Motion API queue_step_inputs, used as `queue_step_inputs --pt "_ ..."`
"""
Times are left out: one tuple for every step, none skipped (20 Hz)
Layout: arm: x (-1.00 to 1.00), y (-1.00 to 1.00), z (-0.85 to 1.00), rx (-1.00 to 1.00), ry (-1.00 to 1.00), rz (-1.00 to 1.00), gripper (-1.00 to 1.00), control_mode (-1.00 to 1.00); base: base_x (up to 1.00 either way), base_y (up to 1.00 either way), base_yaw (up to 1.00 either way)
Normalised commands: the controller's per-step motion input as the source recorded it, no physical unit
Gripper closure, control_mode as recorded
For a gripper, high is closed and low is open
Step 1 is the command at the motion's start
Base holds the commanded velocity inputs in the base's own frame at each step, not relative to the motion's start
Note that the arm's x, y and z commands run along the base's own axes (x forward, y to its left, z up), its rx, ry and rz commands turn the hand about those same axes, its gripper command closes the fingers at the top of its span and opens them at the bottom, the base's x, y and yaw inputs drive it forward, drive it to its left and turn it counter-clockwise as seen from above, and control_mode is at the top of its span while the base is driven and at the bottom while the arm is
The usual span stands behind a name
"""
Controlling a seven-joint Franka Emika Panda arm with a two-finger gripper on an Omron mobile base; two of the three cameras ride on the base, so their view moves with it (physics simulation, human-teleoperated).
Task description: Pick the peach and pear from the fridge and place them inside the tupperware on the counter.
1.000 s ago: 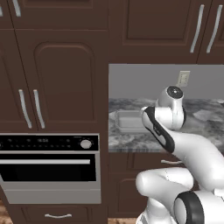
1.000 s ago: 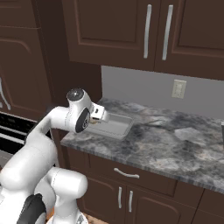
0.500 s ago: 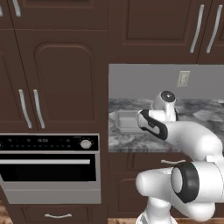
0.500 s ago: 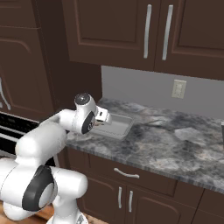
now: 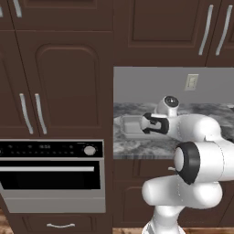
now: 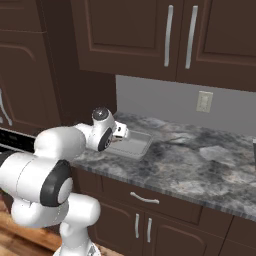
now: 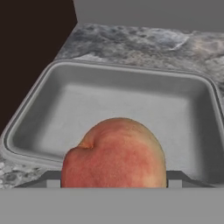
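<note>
My gripper (image 7: 113, 181) is shut on the peach (image 7: 114, 153), a round reddish-orange fruit that sits between the two fingertips (image 7: 52, 180). The peach hangs just above the near rim of the tupperware (image 7: 131, 94), a shallow grey tray whose inside is bare. From the base cameras, the gripper (image 5: 147, 124) (image 6: 122, 132) reaches over the near side of the tupperware (image 5: 129, 126) (image 6: 132, 146), which stands at the left end of the marbled counter (image 6: 200, 160). The pear and the fridge are out of view.
A dark tall cabinet wall (image 7: 30, 57) stands right beside the tupperware's left side. A built-in oven (image 5: 50, 169) is below and to the left. Upper cabinets (image 6: 165, 40) hang over the counter, and a wall outlet (image 6: 204, 101) is on the backsplash.
The arm has risen at the elbow and the hand has crept a little toward the tupperware, with the peach still in its grip.
</note>
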Motion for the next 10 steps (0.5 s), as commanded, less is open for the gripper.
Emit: queue_step_inputs --pt "0.44 -0.06 -0.09 0.00 0.00 0.03 1.00 -1.00 0.00 0.00 0.00" --pt "0.44 -0.07 -0.09 0.00 0.00 0.03 1.00 -1.00 0.00 0.00 0.00" --pt "0.44 -0.08 -0.09 0.00 0.00 0.03 1.00 -1.00 0.00 0.00 0.00" --pt "0.42 -0.07 -0.11 0.00 0.00 0.03 1.00 -1.00 0.00 0.00 0.00" --pt "0.41 -0.04 -0.14 0.00 0.00 0.03 1.00 -1.00 0.00 0.00 0.00" --pt "0.39 -0.03 -0.19 0.00 0.00 0.03 1.00 -1.00 0.00 0.00 0.00" --pt "0.36 -0.01 -0.21 0.00 0.00 0.03 1.00 -1.00 0.00 0.00 0.00" --pt "0.35 -0.01 -0.26 0.00 0.00 0.02 1.00 -1.00 0.00 0.00 0.00" --pt "0.32 0.00 -0.28 0.00 0.01 0.03 1.00 -1.00 0.00 0.00 0.00" --pt "0.29 0.00 -0.30 0.00 0.01 0.03 1.00 -1.00 0.00 0.00 0.00"
